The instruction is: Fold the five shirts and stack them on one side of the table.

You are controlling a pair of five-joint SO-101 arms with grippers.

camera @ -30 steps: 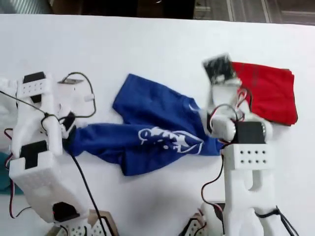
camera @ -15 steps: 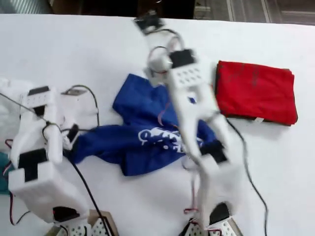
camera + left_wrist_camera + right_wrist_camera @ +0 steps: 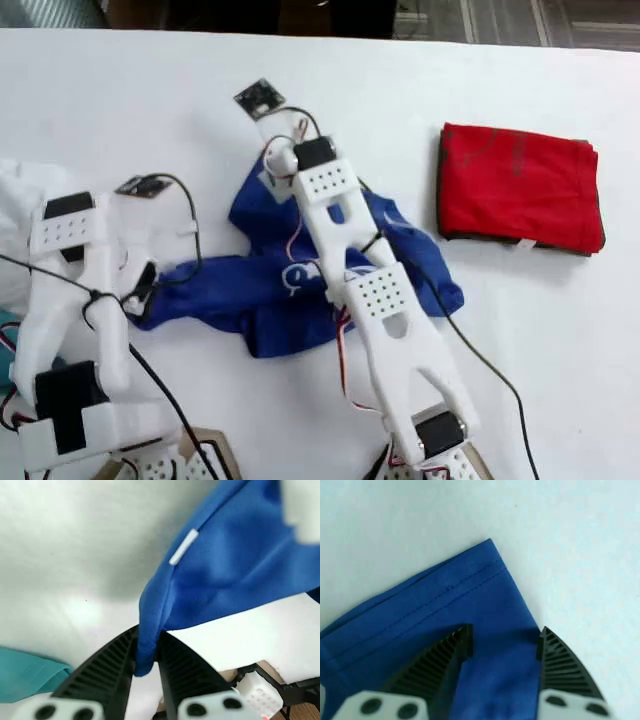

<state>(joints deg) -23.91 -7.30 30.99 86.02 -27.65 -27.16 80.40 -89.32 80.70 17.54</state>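
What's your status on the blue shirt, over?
Left jaws shut on blue shirt edge. Right jaws open over its corner. Red shirt folded, apart. Right arm lies across the blue shirt.

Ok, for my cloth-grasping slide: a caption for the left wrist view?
Left gripper, jaws shut on the blue shirt at its edge, over the white table with a teal cloth alongside.

A crumpled blue cloth shirt [image 3: 240, 290] with white print sprawls mid-table; a folded red cloth shirt [image 3: 520, 190] lies flat, well apart
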